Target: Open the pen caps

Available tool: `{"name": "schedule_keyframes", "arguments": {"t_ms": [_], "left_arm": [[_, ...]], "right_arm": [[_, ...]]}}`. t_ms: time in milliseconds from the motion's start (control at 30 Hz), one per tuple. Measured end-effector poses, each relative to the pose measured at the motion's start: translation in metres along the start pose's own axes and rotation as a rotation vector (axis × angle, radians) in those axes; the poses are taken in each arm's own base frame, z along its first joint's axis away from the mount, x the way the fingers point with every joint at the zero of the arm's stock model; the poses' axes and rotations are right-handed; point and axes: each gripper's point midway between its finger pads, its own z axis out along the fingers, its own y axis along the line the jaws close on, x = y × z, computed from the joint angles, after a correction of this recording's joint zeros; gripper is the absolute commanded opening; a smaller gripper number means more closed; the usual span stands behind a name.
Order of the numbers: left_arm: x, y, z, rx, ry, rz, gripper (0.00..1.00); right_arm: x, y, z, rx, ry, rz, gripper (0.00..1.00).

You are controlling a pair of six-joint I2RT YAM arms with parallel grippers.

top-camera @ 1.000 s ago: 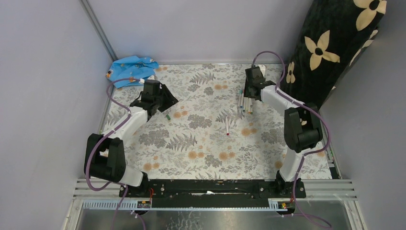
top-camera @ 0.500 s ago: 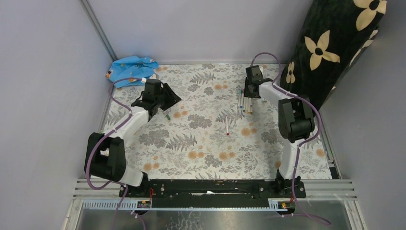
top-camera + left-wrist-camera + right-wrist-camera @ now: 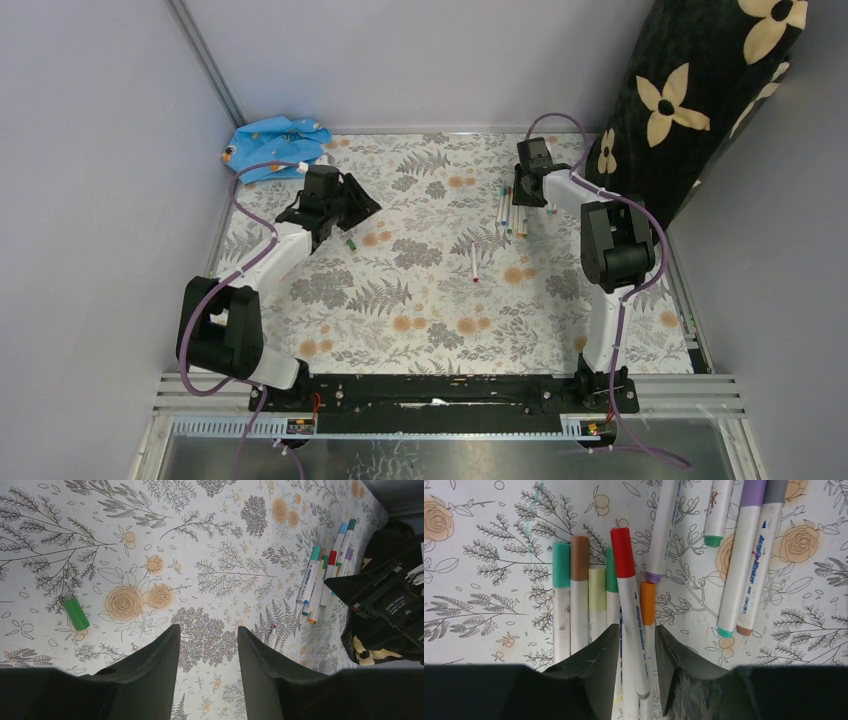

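Observation:
Several white-barrelled pens (image 3: pixel 510 215) lie in a pile at the far right, also in the right wrist view (image 3: pixel 734 555) and the left wrist view (image 3: pixel 325 572). My right gripper (image 3: pixel 522 198) (image 3: pixel 636 630) hangs low over the pile, open narrowly. Its fingers straddle a pen with a red cap (image 3: pixel 623 552) and one with an orange cap (image 3: pixel 647 602). One uncapped red-tipped pen (image 3: pixel 474 265) (image 3: pixel 271 636) lies alone mid-table. A loose green cap (image 3: pixel 351 242) (image 3: pixel 76 613) lies near my left gripper (image 3: pixel 362 205) (image 3: pixel 207 630), which is open, empty and above the table.
A crumpled blue cloth (image 3: pixel 272 140) lies at the far left corner. A black flowered cushion (image 3: pixel 700 90) stands at the far right, close behind the right arm. Grey walls enclose the floral tabletop (image 3: pixel 420 310).
The right arm has lowered its gripper over the pen pile. The left gripper has shifted a little to the right.

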Motion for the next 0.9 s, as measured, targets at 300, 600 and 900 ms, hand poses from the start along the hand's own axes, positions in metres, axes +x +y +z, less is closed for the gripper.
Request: {"name": "schedule_keyframes", "arguments": {"t_ms": [300,600,900], "left_arm": [[0.0002,-0.0002,0.0,0.0,0.0,0.0,0.53],[0.0003,-0.0001,0.0,0.0,0.0,0.0,0.53],[0.0003,-0.0002,-0.0002,0.0,0.0,0.0,0.55]], "right_arm": [[0.0044,0.0021,0.0039,-0.014,0.015,-0.001,0.31],[0.0029,0.0024,0.0044,-0.023,0.011,0.004,0.13],[0.003,0.0028,0.0034,-0.029,0.008,0.002,0.02]]}}
